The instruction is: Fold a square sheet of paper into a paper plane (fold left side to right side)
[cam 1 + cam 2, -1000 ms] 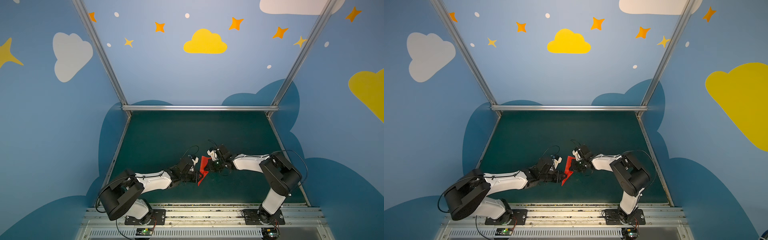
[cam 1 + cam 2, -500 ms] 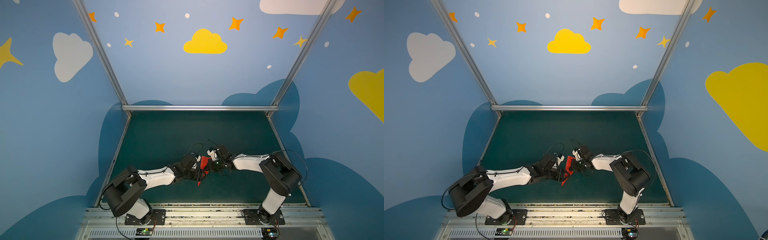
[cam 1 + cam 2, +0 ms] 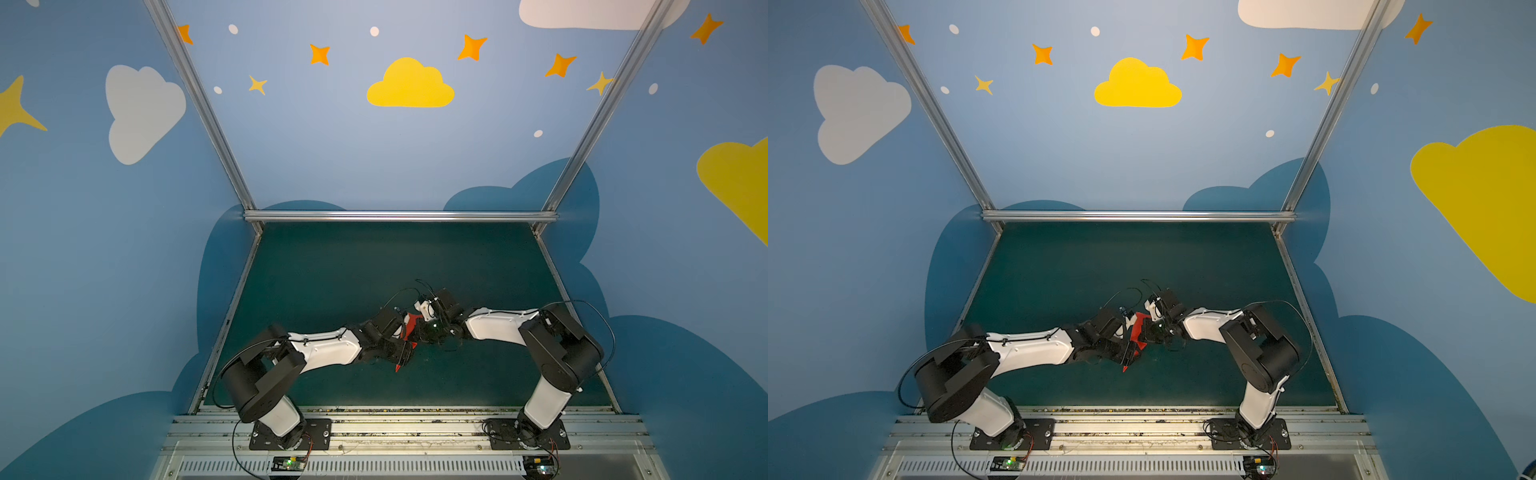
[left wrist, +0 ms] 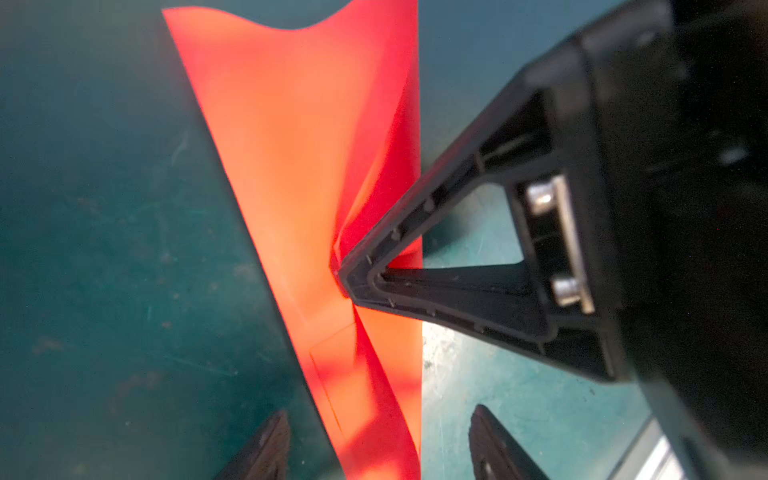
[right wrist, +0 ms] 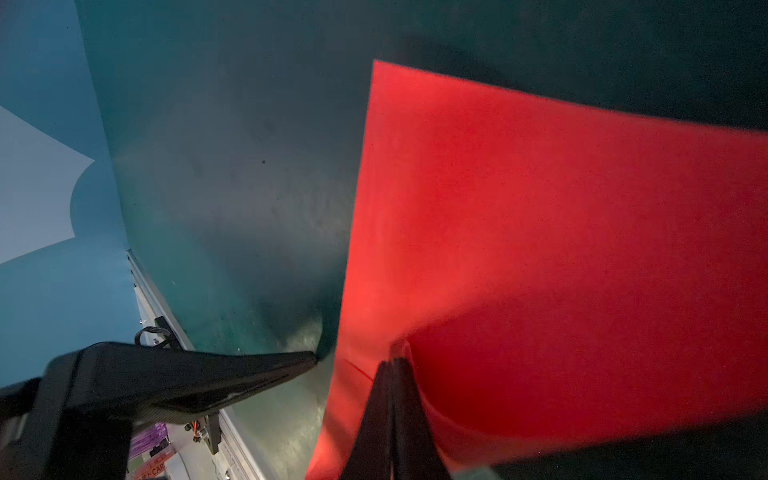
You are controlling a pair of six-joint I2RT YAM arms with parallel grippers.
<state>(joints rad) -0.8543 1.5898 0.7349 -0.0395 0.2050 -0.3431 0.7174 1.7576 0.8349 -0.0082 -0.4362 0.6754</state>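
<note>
In both top views, folded red paper (image 3: 410,321) (image 3: 1135,330) lying on the green table (image 3: 374,270), between left tool (image 3: 405,353) and right tool (image 3: 420,330). From the left wrist: left tool (image 4: 380,449) spread wide, paper (image 4: 291,145) passing between its fingers; right tool (image 4: 349,278) pressed together, pinching the paper. From the right wrist: right tool (image 5: 392,365) clamped on the paper's edge, paper (image 5: 540,228) fanning out beyond the tips.
</note>
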